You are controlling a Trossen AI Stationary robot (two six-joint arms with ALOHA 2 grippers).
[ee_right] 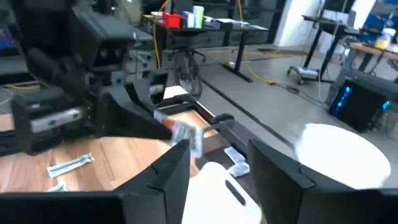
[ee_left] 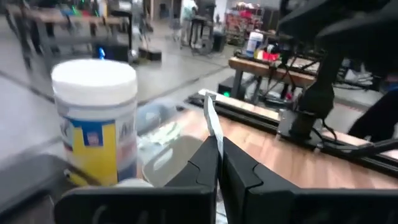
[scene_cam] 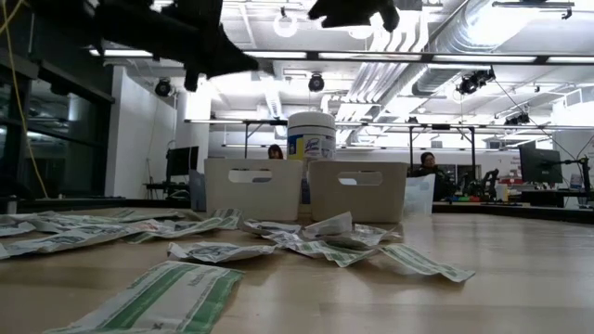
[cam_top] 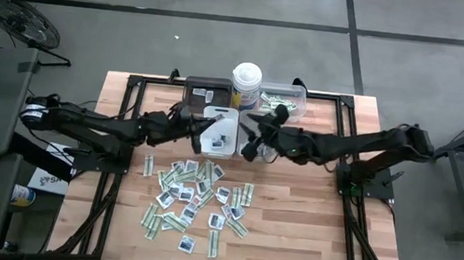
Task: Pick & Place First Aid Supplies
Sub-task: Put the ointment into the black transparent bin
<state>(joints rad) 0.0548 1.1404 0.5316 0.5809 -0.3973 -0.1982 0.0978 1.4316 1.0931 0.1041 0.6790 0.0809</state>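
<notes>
I have both arms raised over the white tray (cam_top: 219, 137) at the back of the worktop (cam_top: 291, 228), which reads to me as a handover or a drop-off above the bins. My left tool (ee_left: 217, 140) has its 2 fingers pressed together, pinching a thin packet (ee_left: 212, 121) that stands edge-up out of the tips, held high so it can go into a tray rather than lie flat. My right tool (ee_right: 217, 168) faces it from the other side with its fingers spread and nothing between them; a small packet (ee_right: 185, 134) shows just beyond its tips, at the end of the left arm, so I judge this is the same packet. The lidded canister (cam_top: 245, 83) stands behind the trays, near both tools. Many of the supplies (cam_top: 196, 198) lie scattered in a loose heap on the worktop in front of the trays, well apart from either tool.
</notes>
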